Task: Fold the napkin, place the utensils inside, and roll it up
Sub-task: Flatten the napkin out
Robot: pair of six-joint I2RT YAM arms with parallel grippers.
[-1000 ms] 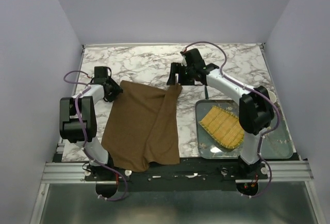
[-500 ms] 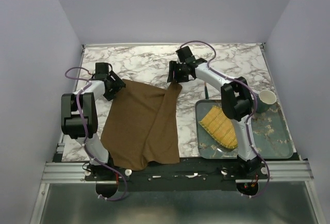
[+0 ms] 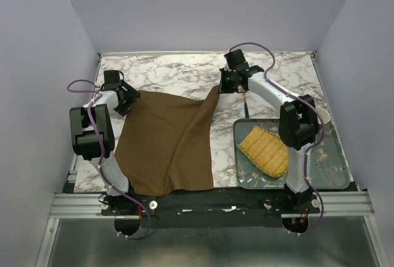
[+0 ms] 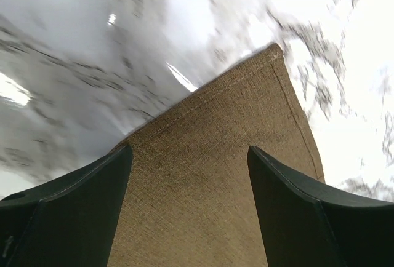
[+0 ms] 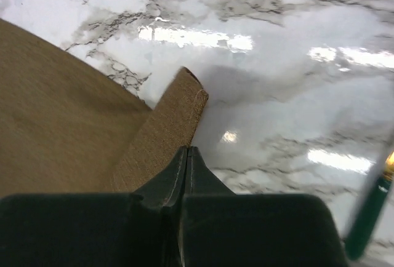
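Veined marble tabletop (image 3: pixel 178 76), coarse-woven brown napkin (image 3: pixel 169 144)

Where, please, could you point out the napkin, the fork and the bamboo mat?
napkin (image 3: pixel 166 144): top view, middle of the brown cloth.
fork (image 5: pixel 367 218): right wrist view, on its teal handle.
bamboo mat (image 3: pixel 265 150): top view, centre of the yellow weave.
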